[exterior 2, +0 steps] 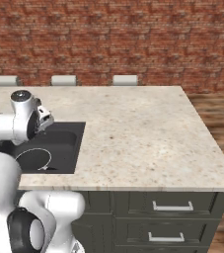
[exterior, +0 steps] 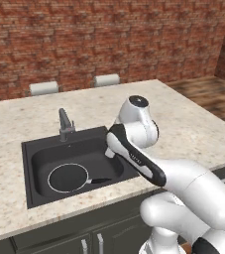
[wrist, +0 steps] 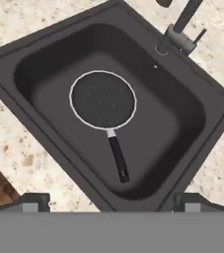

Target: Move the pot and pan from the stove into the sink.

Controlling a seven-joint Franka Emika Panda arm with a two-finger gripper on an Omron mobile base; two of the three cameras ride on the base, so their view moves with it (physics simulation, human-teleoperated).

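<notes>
Black pan (wrist: pixel 102 99) lies in the sink (wrist: pixel 192 106); jaws apart above, empty.

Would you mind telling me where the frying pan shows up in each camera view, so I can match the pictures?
Left base view: the pan lies in the sink's front left, handle pointing right.
Right base view: pan at left edge, partly behind the arm.
Hand view: pan at centre, handle toward bottom.
Shared landmark: the faucet in the left base and hand views.
</notes>
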